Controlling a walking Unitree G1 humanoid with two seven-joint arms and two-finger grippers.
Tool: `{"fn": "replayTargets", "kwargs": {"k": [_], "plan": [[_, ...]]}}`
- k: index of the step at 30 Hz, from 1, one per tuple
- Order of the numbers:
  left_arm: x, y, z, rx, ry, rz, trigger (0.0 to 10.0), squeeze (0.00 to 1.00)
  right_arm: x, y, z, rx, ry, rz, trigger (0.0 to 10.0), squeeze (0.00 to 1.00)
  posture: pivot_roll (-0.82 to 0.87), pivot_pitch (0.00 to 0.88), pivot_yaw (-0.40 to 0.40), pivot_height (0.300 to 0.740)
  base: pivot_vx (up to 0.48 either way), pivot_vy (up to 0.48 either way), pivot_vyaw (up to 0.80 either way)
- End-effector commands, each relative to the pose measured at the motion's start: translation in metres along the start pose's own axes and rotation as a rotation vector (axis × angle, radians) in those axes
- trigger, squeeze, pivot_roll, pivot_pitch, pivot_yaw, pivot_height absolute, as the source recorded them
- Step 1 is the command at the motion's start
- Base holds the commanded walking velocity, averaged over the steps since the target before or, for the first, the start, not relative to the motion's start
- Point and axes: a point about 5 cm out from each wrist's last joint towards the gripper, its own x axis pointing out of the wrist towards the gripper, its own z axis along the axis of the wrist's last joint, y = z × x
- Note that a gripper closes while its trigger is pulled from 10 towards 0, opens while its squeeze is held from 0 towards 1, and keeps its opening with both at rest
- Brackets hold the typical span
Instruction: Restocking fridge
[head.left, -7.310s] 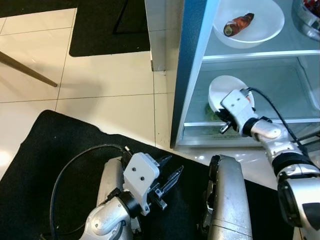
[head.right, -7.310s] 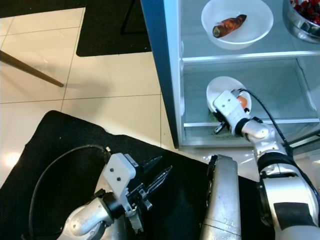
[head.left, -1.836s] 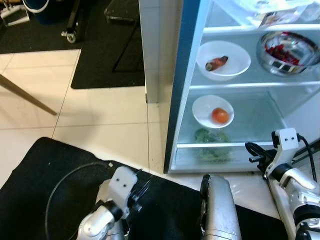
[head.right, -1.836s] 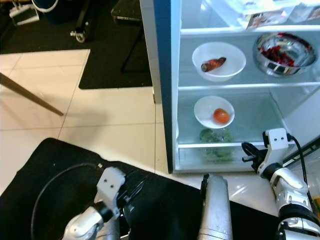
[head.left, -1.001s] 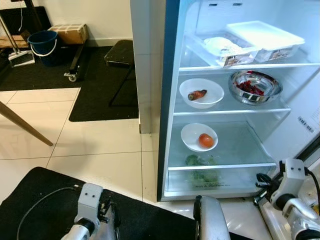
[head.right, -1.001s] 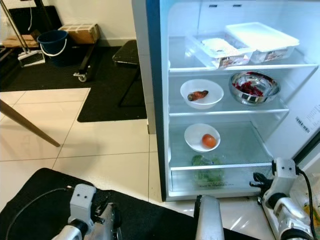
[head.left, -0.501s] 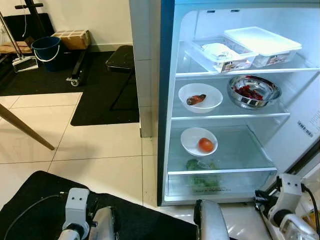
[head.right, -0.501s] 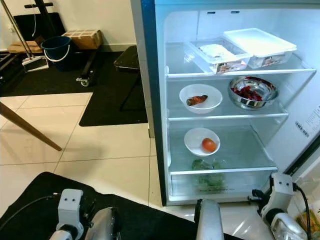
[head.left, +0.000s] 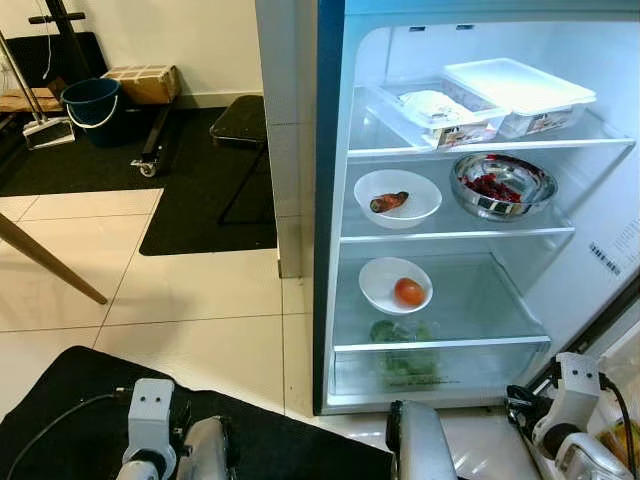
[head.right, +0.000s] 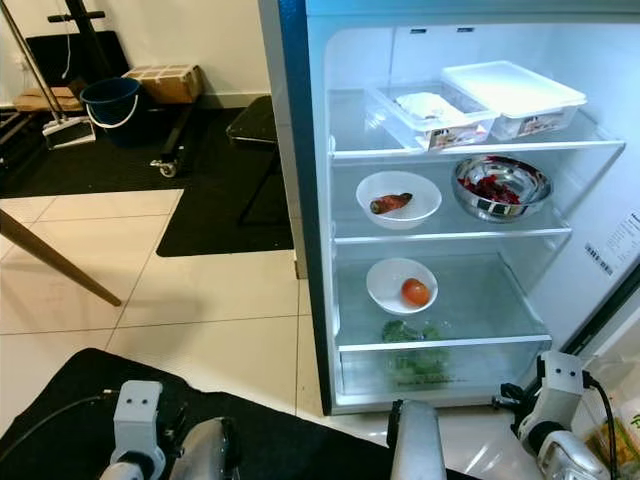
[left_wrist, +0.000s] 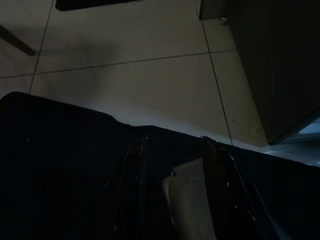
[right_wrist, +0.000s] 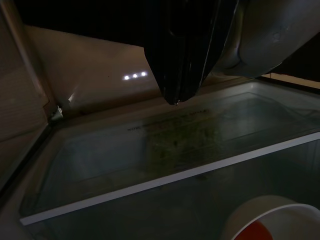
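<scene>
Withdrawn right gripper (head.left: 518, 402) hangs low beside fridge (head.left: 470, 215) with three bowls inside.

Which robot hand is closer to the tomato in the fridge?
The right. The right gripper is low by the fridge's bottom right corner, below the tomato. The left gripper hangs over the black mat, left of the fridge.

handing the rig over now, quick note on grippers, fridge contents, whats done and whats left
Right gripper: shut, holding nothing, low by the fridge bottom corner. Left gripper: open, idle over the black mat.
Fridge open. Top shelf: two containers. Middle: carrot bowl, steel bowl. Lower: tomato bowl. Drawer: greens.
Done: tomato bowl is shelved.
Left: probably the next item or closing the door; nothing is in hand.
</scene>
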Motion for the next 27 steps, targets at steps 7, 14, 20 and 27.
{"fn": "replayTargets", "kwargs": {"k": [7, 14, 20, 27], "plan": [[-0.005, 0.009, -0.009, -0.022, 0.049, 0.046, 10.0, 0.0, 0.002, 0.008, -0.008, 0.013, 0.021, 0.02, 10.0, 0.0, -0.02, 0.0, -0.002, 0.457, 0.0, 0.0, 0.0], [-0.008, 0.011, -0.014, -0.038, 0.074, 0.067, 10.0, 0.0, 0.004, 0.015, -0.011, 0.011, 0.03, 0.037, 10.0, 0.0, -0.02, 0.0, -0.003, 0.457, 0.0, 0.0, 0.0], [-0.009, 0.012, -0.018, -0.052, 0.094, 0.078, 10.0, 0.0, 0.006, 0.019, -0.014, 0.012, 0.041, 0.049, 10.0, 0.0, -0.01, 0.0, -0.005, 0.457, 0.0, 0.0, 0.0], [-0.014, 0.015, -0.026, -0.072, 0.139, 0.101, 10.0, 0.0, 0.008, 0.022, -0.013, 0.009, 0.042, 0.064, 10.0, 0.0, -0.01, 0.0, -0.007, 0.457, 0.0, 0.0, 0.0]]}}
